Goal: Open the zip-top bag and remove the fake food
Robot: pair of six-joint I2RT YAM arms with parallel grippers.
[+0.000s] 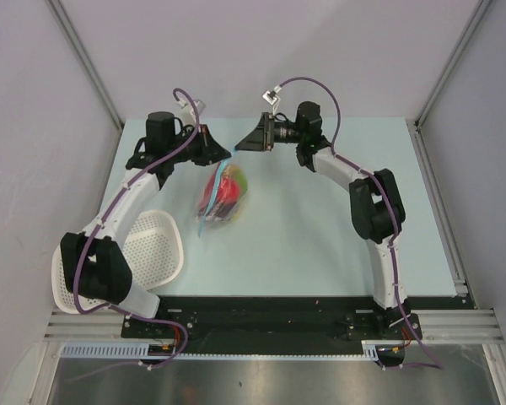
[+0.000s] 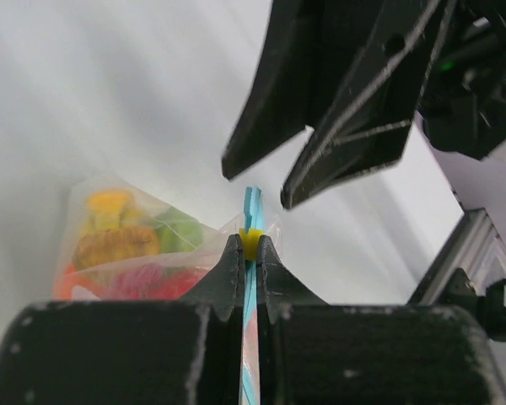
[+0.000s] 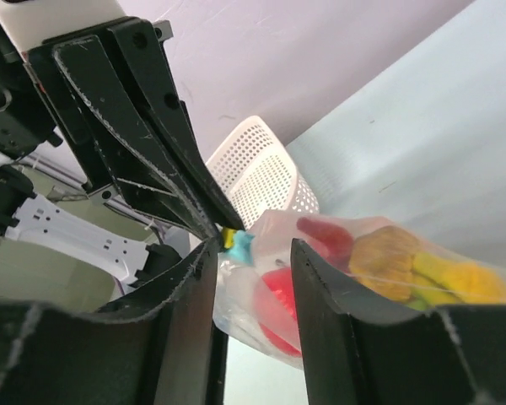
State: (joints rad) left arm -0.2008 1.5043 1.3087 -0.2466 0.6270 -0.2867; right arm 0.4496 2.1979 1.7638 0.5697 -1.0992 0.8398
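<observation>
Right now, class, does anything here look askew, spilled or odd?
Nothing spilled. The bag slants, pinched at its zip strip by the left fingers, toy food inside. The white basket sits crooked at the table's near-left corner.

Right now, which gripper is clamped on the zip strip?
The left gripper: jaws shut on the blue zip strip of the zip-top bag. The right gripper stands open.

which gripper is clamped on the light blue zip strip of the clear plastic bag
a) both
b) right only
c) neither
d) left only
d: the left gripper is shut on the light blue-teal zip strip of the small clear crinkly plastic zip-top bag, while the right gripper stands with its jaws apart, pinching nothing.
</observation>
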